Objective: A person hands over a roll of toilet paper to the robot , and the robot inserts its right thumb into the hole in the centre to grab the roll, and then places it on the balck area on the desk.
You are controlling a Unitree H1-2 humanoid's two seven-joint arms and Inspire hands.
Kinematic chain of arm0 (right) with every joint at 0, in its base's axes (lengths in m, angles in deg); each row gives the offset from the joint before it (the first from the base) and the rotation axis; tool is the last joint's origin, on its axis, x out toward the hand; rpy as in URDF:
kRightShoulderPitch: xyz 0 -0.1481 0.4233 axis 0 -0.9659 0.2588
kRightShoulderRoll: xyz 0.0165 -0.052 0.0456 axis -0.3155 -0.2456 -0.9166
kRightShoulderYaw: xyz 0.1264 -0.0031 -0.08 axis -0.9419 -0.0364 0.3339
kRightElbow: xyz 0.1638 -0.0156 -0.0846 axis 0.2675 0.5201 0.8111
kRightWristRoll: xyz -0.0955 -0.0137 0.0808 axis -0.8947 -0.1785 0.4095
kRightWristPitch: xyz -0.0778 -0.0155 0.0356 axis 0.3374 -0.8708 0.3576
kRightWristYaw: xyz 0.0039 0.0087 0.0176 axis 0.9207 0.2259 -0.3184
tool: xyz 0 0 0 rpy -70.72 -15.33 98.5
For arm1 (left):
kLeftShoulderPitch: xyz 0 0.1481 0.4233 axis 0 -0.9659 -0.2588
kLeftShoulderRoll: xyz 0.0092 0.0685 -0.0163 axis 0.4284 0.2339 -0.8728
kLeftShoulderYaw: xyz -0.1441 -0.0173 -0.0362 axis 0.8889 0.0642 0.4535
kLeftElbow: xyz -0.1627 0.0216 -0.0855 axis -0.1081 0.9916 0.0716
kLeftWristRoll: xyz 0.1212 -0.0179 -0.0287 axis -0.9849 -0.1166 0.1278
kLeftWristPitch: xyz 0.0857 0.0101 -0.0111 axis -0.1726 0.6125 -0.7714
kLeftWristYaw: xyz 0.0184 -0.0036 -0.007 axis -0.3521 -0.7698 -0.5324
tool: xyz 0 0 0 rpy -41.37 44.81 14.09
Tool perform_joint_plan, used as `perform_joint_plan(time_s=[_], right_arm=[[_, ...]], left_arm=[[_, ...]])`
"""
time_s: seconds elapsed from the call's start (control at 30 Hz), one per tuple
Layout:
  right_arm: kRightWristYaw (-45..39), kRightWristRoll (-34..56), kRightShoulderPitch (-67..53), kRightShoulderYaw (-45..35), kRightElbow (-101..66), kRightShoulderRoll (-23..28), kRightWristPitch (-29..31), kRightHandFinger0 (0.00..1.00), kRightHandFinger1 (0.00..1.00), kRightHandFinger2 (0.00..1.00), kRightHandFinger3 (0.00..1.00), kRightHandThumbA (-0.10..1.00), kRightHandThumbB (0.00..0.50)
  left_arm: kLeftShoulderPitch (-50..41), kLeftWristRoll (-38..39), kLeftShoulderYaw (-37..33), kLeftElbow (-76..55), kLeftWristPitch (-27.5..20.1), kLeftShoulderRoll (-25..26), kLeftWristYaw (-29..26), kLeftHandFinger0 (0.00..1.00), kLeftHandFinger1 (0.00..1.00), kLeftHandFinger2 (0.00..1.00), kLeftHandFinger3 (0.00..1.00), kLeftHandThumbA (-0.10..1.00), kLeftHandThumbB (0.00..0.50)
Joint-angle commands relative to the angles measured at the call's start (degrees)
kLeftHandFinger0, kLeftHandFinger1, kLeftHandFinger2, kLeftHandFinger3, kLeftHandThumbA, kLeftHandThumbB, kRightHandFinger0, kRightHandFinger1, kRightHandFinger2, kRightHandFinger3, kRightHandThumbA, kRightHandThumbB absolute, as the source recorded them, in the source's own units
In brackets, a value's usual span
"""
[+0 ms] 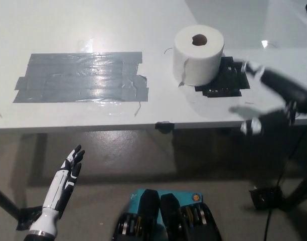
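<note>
A white toilet paper roll (198, 48) stands upright on the white desk (118, 30), its brown core hole facing up. It sits on the left part of the black area (227, 80). My black right hand (280, 99) is blurred at the right, over the desk's front edge, to the right of the roll and apart from it. It is open, fingers spread, holding nothing. My white left hand (63, 183) rests below the desk at the lower left, open with fingers straight.
A large patch of grey tape (81, 76) covers the desk's left half. A small black clip (164, 125) sits on the front edge. Below are the floor, a desk leg and cables (274, 193) at the lower right.
</note>
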Motion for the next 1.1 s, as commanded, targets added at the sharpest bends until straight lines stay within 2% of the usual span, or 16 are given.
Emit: perform_joint_plan(time_s=[0.0,0.07,0.23,0.33,0.5,0.6,0.67,0.83,0.97,1.07], right_arm=[[15.46,13.84,-19.05,-11.32,-36.46,-10.19,-1.05,1.00,1.00,1.00,1.00,1.00,0.239],[15.89,14.32,-22.10,-10.79,-34.83,-12.05,1.10,1.00,1.00,1.00,1.00,1.00,0.234],[17.08,15.21,-27.60,-10.59,-27.72,-15.99,7.21,1.00,1.00,1.00,1.00,0.99,0.185],[17.62,14.15,-27.74,-10.87,-22.76,-17.46,9.64,1.00,1.00,1.00,1.00,1.00,0.185],[20.73,13.44,-29.12,-11.41,-12.05,-21.28,14.00,1.00,1.00,1.00,1.00,0.93,0.158],[23.08,12.44,-29.54,-11.39,-6.43,-22.02,18.24,1.00,1.00,1.00,1.00,0.92,0.129],[24.65,12.82,-29.32,-11.52,-2.35,-22.64,20.44,1.00,1.00,1.00,1.00,0.90,0.128],[27.49,13.52,-30.10,-11.29,3.73,-24.10,24.06,1.00,1.00,1.00,1.00,0.83,0.090],[30.12,13.39,-30.42,-11.64,8.12,-24.39,26.52,1.00,1.00,1.00,1.00,0.83,0.095],[32.03,14.76,-29.69,-12.63,15.11,-24.40,28.34,1.00,1.00,1.00,1.00,0.77,0.095]], left_arm=[[0.49,0.32,-0.15,-0.45,-1.74,0.54,-0.28,1.00,1.00,1.00,1.00,1.00,0.500],[0.30,0.43,-0.08,-0.41,-1.96,0.61,-0.27,1.00,1.00,1.00,1.00,1.00,0.500],[0.04,0.26,-0.01,-0.48,-1.92,0.91,-0.28,1.00,1.00,1.00,1.00,1.00,0.500],[0.20,0.36,-0.03,-0.05,-2.09,0.65,-0.39,1.00,1.00,1.00,1.00,1.00,0.500],[-0.96,0.89,0.03,-0.05,-2.15,0.43,-0.25,1.00,1.00,1.00,1.00,1.00,0.500],[-1.22,0.49,-0.05,0.26,-2.94,0.33,-0.64,1.00,1.00,1.00,1.00,1.00,0.500],[-1.20,0.20,-0.04,-0.11,-2.60,0.23,-0.87,1.00,1.00,1.00,1.00,1.00,0.500],[-1.80,0.74,0.12,-0.02,-2.75,0.42,-0.57,1.00,1.00,1.00,1.00,1.00,0.500],[-2.04,0.58,-0.18,0.08,-3.17,0.59,-0.29,1.00,1.00,1.00,1.00,1.00,0.500],[-2.26,0.46,-0.17,0.52,-3.50,0.28,-0.67,1.00,1.00,1.00,1.00,1.00,0.500]])
